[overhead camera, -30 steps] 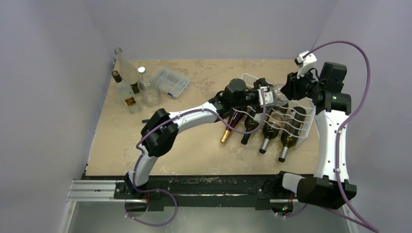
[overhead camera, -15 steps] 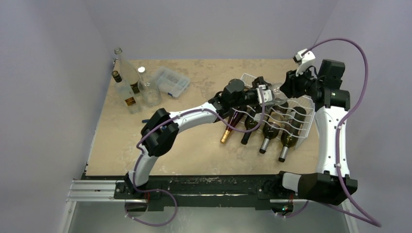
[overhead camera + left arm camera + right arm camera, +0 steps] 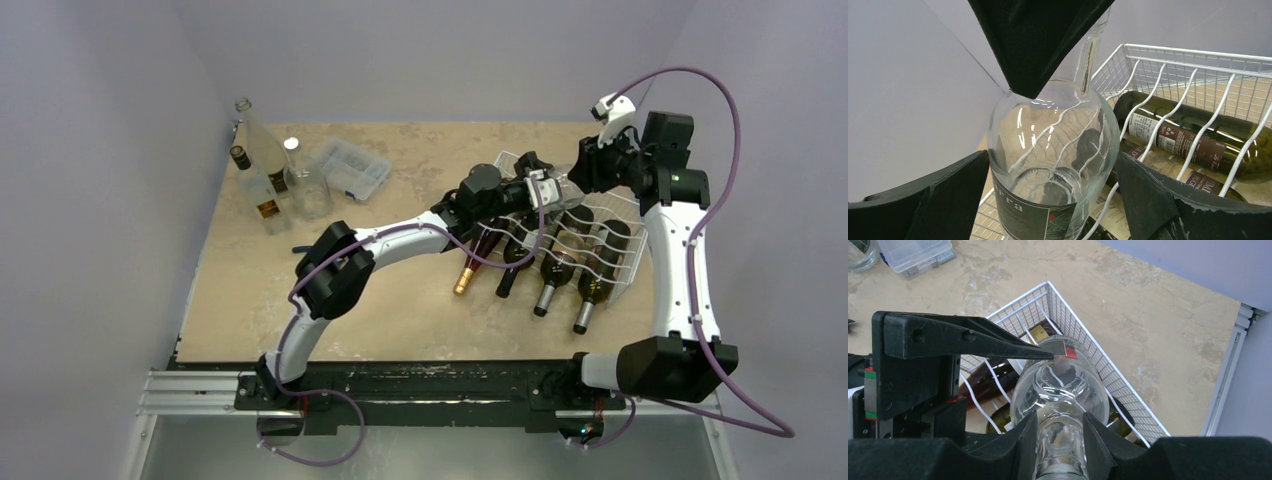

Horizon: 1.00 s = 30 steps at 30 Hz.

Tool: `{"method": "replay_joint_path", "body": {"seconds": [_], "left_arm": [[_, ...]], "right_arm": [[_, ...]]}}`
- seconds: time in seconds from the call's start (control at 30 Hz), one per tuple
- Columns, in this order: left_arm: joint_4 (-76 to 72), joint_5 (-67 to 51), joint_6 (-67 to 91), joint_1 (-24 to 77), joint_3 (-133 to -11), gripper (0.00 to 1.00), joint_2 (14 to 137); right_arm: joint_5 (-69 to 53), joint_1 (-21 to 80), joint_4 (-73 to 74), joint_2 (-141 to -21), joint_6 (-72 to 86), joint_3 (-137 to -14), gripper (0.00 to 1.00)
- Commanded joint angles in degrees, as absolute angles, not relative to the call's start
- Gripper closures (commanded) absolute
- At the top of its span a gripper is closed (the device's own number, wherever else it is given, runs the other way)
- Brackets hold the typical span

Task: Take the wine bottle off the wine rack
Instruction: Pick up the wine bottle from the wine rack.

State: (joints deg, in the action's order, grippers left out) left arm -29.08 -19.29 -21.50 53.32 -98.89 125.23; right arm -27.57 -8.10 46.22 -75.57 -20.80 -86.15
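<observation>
Comparing with a second ago: the right arm's wrist has drawn back and leftward in the top view, and its cable loop arches higher. The left gripper (image 3: pixel 1053 160) has shifted slightly toward it, and its jaws have gone wider. The dark bottles (image 3: pixel 553 272) in the wine rack (image 3: pixel 1193 75) are unmoved, as are the things at the far left.

Surface: tan mottled counter (image 3: pixel 400 300), pale lilac walls (image 3: pixel 100 220) on three sides. The rack sits right of centre with four dark bottles in its cradles, necks toward the arm bases, one gold-capped. In the far-left corner are three standing bottles (image 3: pixel 258 140) and, just beside them, a clear compartment box (image 3: pixel 350 168).

Grippers: the right gripper (image 3: pixel 1059 427) is pinched tight on the neck of the clear wine bottle (image 3: pixel 1058 382), one finger on either side of the glass. The bottle is over the rack's far-left corner, above the dark bottles, with its base end toward the left arm and its neck toward the right. The left gripper is spread wide, one finger to each side of the bottle's body near the label. The pads look just beside the glass, but contact is uncertain from the wrist view.
</observation>
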Motion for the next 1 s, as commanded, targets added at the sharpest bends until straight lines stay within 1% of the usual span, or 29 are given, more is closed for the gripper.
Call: {"method": "replay_joint_path", "body": {"seconds": [0.0,0.13,0.3,0.47,0.73,0.97], "left_arm": [[-31.1,-18.9,-20.9,54.7,-102.3,0.04,127.4],[-31.1,-16.5,-20.6,54.7,-103.6,0.05,128.7],[-31.8,-14.9,-19.5,54.7,-103.7,0.13,128.9],[-32.3,-14.1,-19.0,54.7,-103.4,0.14,128.8],[-33.8,-11.8,-16.5,54.8,-103.5,0.15,129.0],[-34.1,-10.9,-15.4,54.7,-103.5,0.15,129.2]], "right_arm": [[-29.6,-7.0,45.5,-74.8,-19.3,-88.4,0.93],[-29.3,-7.0,45.5,-74.5,-19.3,-87.7,0.87],[-28.4,-7.0,45.3,-74.2,-18.9,-87.0,0.75],[-27.1,-7.0,45.1,-73.9,-18.7,-86.3,0.66],[-26.2,-7.0,46.0,-73.7,-18.8,-85.8,0.56],[-25.4,-7.0,47.1,-73.8,-19.6,-86.2,0.53]]}}
